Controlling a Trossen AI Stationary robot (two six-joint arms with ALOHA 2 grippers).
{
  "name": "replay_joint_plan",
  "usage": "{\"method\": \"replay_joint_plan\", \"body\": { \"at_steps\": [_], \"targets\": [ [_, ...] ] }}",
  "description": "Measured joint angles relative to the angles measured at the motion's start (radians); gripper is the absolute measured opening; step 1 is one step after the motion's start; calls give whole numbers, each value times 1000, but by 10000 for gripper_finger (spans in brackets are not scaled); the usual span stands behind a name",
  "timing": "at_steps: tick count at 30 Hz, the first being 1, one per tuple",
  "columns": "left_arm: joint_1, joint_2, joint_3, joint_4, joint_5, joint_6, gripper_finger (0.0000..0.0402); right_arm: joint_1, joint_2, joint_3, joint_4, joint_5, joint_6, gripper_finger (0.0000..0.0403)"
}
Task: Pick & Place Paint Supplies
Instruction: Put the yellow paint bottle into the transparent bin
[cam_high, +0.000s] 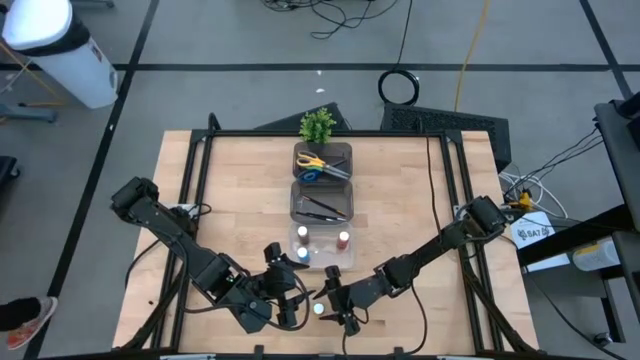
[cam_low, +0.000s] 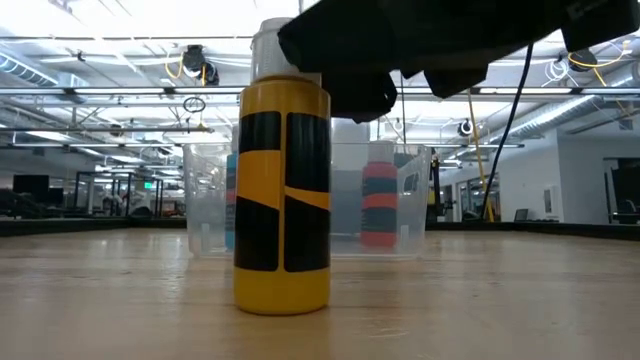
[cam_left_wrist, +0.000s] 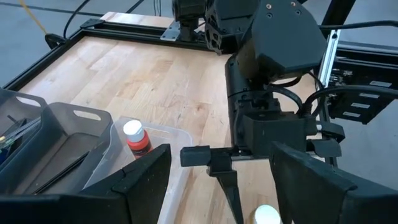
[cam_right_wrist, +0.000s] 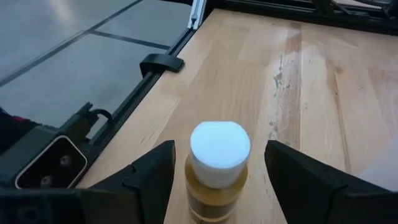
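A yellow-and-black striped paint bottle with a white cap (cam_right_wrist: 219, 152) stands upright on its base on the wooden table near the near edge (cam_high: 318, 309) (cam_low: 282, 200). My right gripper (cam_right_wrist: 219, 171) (cam_high: 336, 304) is open, with one finger on either side of the bottle's cap and a gap on each side. My left gripper (cam_left_wrist: 217, 180) (cam_high: 288, 300) is open just to the left of it, pointing at the right gripper, and holds nothing. Other small bottles, one red (cam_left_wrist: 134, 137) (cam_high: 343, 239), stand in the clear bin (cam_high: 293, 250).
Three bins stand in a row up the table's middle: the clear bin (cam_low: 205, 200), a dark bin with thin brushes (cam_high: 322, 207), and a dark bin with scissors (cam_high: 322, 165). A small potted plant (cam_high: 318, 125) sits at the far edge. Bare wood lies left and right.
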Motion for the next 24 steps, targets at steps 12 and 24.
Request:
{"method": "replay_joint_plan", "body": {
  "at_steps": [12, 24],
  "targets": [
    [0, 0, 0, 0, 1, 2, 282, -3, 0, 0, 0, -55, 23, 160],
    [7, 0, 0, 92, 2, 3, 282, -6, -83, -2, -29, -132, 19, 106]
  ]
}}
